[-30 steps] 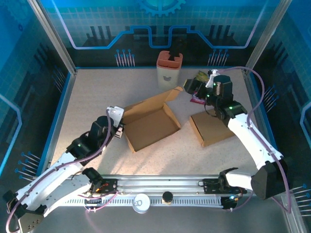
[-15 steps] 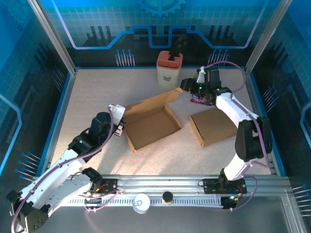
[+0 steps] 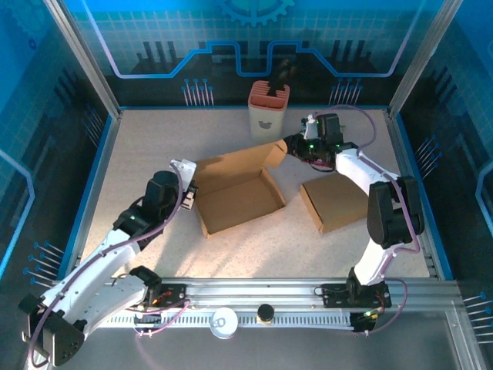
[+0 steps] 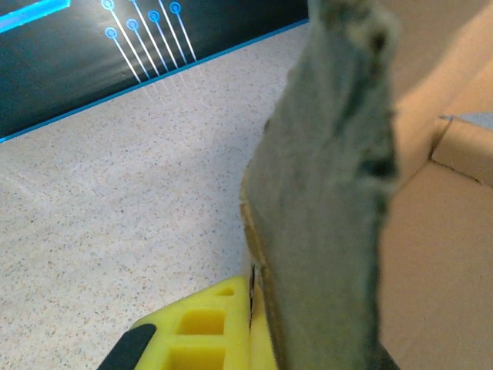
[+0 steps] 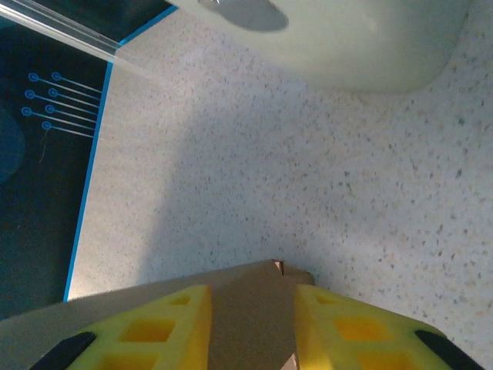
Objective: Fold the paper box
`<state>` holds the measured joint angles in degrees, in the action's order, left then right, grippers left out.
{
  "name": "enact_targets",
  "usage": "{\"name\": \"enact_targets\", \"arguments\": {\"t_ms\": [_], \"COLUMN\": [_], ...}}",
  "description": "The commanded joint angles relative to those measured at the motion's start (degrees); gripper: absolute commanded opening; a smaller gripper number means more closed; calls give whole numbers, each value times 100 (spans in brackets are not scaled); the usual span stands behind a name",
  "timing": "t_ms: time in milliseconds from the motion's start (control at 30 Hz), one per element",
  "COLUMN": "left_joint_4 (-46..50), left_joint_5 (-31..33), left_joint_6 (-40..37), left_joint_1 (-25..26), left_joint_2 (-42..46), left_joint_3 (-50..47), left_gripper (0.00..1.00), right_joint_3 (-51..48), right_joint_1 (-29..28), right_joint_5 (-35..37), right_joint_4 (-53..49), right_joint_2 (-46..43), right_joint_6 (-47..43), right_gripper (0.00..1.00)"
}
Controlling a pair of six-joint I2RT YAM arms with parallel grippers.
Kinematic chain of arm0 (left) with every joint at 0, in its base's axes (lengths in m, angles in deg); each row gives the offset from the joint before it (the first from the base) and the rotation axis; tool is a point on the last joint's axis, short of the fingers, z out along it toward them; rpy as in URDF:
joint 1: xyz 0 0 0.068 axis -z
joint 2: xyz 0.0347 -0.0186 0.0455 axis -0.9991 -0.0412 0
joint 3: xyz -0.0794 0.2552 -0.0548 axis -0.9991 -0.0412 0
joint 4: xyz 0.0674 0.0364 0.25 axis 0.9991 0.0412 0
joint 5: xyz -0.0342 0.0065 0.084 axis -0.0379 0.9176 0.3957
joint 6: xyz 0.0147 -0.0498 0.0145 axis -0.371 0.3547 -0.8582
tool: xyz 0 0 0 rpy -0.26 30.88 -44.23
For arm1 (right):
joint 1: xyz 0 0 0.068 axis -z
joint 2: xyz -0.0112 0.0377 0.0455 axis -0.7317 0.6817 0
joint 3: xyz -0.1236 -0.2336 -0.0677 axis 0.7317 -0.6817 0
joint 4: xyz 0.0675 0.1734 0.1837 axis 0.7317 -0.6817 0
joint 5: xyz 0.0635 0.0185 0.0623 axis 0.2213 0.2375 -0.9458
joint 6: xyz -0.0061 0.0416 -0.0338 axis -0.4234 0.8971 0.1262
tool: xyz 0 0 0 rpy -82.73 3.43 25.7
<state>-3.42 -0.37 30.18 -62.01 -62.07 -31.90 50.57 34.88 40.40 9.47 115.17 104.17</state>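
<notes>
The left end effector (image 3: pixel 190 202) is clamped shut on the left wall of the paper box (image 3: pixel 237 196). In its wrist view that wall is a blurred grey-brown edge, hiding one side of the jaws and leaving a single yellow finger (image 4: pixel 202 330) visible.

The right end effector (image 3: pixel 291 145) sits at the tip of the box's raised flap (image 3: pixel 271 152). Its yellow fingers (image 5: pixel 158 331) stand either side of the cardboard corner, but I cannot tell whether they press it.

A cream container (image 3: pixel 268 109) bears a dark mark too small to read.

The box is plain brown cardboard, an open tray lying mid-counter (image 3: pixel 146 146). A second flat cardboard piece (image 3: pixel 337 202) lies just to its right, partly under the right arm.
</notes>
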Motion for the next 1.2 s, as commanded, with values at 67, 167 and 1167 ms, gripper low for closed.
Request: {"name": "enact_targets", "arguments": {"t_ms": [67, 167, 1167], "left_joint_4": [-792, -1172, -5518], "left_joint_5": [-75, -65, -599], "left_joint_6": [125, 198, 774], "left_joint_1": [-84, -86, -348], "left_joint_2": [-289, -442, -1648], "left_joint_3": [-140, -258, -1725], "left_gripper": [0, 0, 0], "right_joint_3": [-337, -624, -908], "right_joint_1": [-285, -382, -675], "right_joint_5": [-235, -120, 152], "right_joint_4": [424, 657, 777], "right_joint_2": [-277, -468, -672], "right_joint_6": [184, 334, 384], "right_gripper": [29, 28, 27]}}
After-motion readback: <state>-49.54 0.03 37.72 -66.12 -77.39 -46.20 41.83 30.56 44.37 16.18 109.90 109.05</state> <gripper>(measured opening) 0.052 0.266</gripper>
